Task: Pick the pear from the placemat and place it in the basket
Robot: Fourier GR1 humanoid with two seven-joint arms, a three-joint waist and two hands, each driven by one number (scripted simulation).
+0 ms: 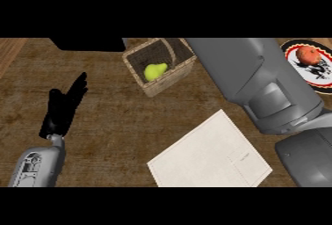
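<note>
We see the pear (156, 70) lying inside the basket (170, 78) at the far middle of the counter (110, 118), while the placemat (211, 154) sits bare at the near right. Our left hand (63, 110) rests at the left, fingers straight and released, holding nothing. Our right hand is hidden beyond its grey forearm (259, 79), so we cannot tell its fingers. We judge the pear light, firm, smooth and a little slippery, best cupped around its wide belly.
</note>
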